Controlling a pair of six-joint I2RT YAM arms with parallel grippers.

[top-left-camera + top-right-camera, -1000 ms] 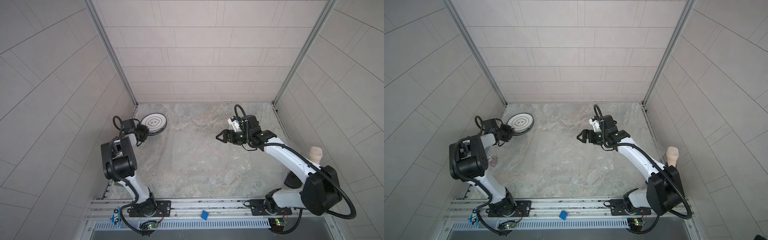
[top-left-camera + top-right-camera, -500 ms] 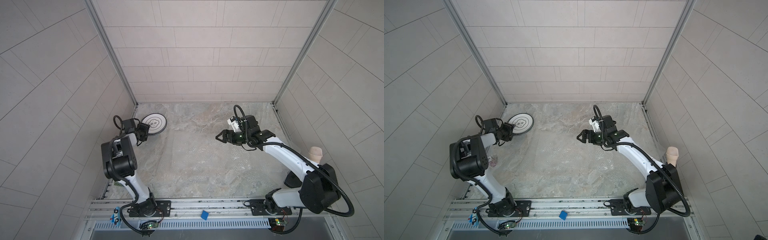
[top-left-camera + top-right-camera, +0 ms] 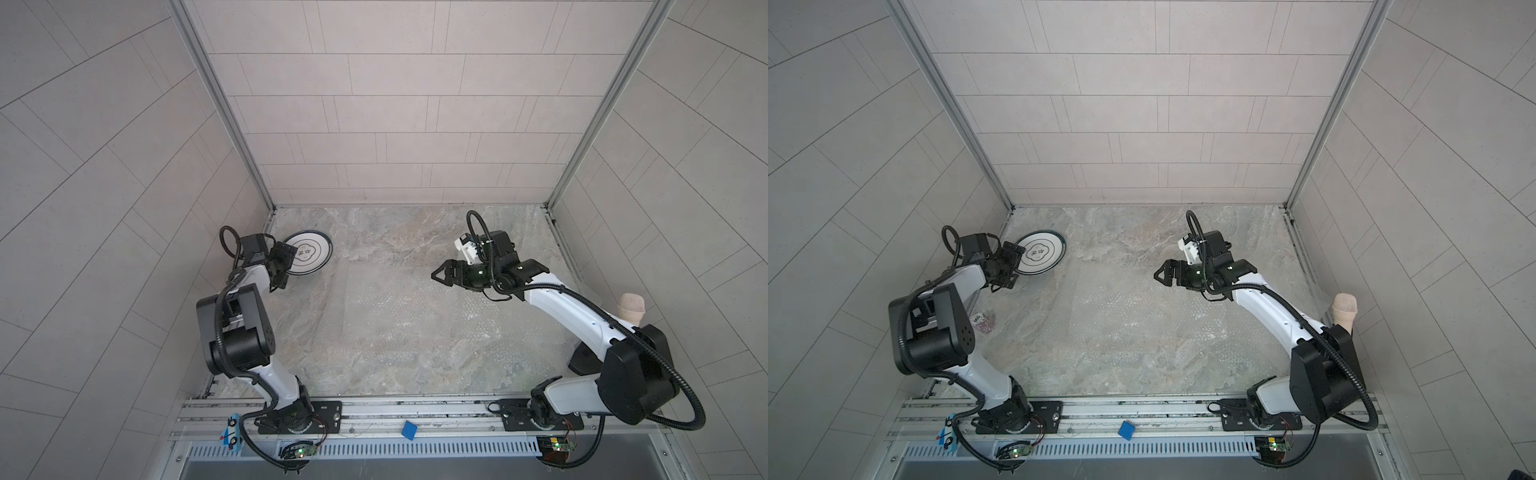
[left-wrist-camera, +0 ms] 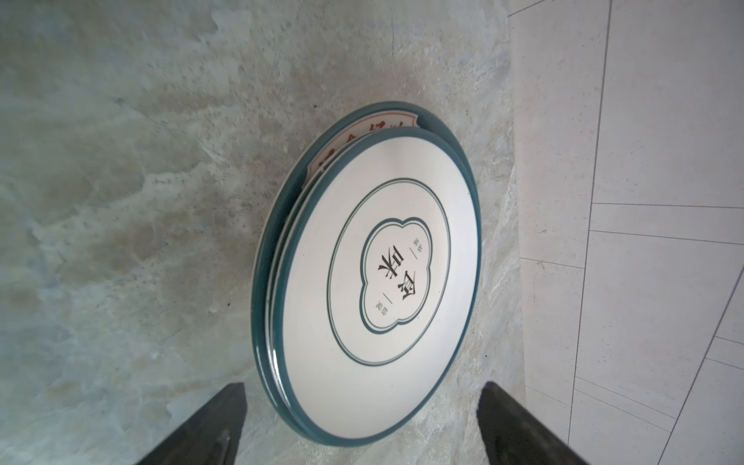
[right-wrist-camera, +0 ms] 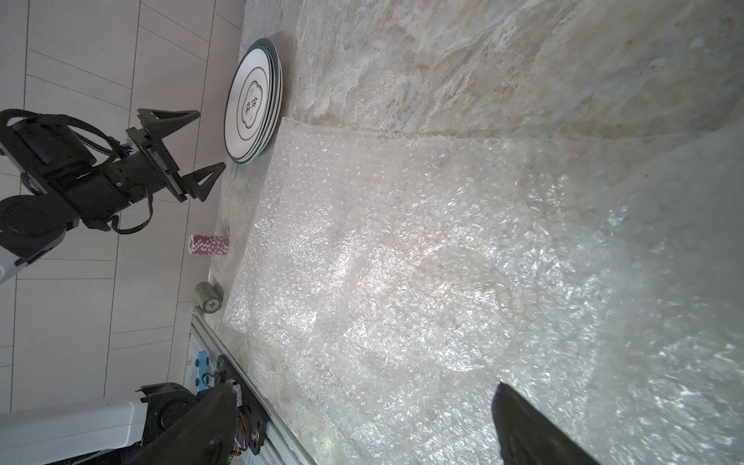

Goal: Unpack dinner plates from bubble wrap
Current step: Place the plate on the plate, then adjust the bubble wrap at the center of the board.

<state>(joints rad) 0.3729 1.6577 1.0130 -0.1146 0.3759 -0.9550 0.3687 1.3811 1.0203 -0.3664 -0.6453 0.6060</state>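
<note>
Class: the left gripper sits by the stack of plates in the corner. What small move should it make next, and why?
Probably draw the left gripper straight back from the dinner plates. Its jaws stand open and hold nothing, the top plate lies flat on the stack, and the fingertips sit close to its rim, so swinging sideways might knock it.

Basically a booth: pale grey tiled walls (image 3: 395, 104) on three sides, silver aluminium corner posts (image 3: 226, 112). Floor's a marbled grey-beige stone slab (image 3: 395, 232), lit softly and evenly.
</note>
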